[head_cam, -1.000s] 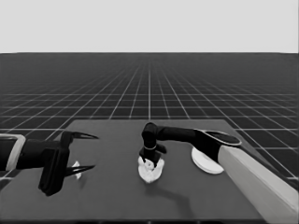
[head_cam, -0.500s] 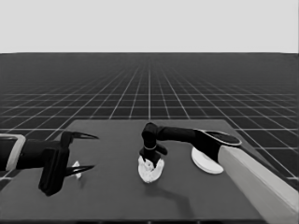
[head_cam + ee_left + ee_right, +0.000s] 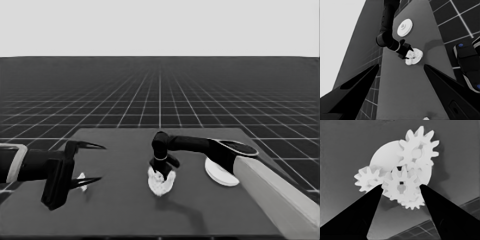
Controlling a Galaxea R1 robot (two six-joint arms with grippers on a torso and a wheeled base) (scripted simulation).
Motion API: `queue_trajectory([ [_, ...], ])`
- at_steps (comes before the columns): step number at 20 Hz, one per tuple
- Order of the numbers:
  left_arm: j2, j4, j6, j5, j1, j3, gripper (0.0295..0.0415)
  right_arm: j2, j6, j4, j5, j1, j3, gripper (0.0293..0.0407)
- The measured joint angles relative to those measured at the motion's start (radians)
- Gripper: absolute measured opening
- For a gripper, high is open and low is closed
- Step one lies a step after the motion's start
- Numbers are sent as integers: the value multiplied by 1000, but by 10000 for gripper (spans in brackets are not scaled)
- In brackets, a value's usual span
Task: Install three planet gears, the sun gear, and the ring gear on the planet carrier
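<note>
My right pincer (image 3: 161,172) hangs over the tabletop (image 3: 120,210), clamped on the sun gear (image 3: 401,186) between its fingertips. Just under it lies the smaller round part (image 3: 386,156) with three planet gears (image 3: 418,147) on it. The larger round part (image 3: 220,172) lies beside my right arm. My left pincer (image 3: 92,162) waits apart, fingers spread, above a thin white piece (image 3: 81,181).
</note>
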Motion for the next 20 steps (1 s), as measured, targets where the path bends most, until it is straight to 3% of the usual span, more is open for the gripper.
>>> queue_trajectory([
  [20, 0, 0, 0, 0, 0, 0, 385, 0, 209, 0, 0, 0, 0, 309],
])
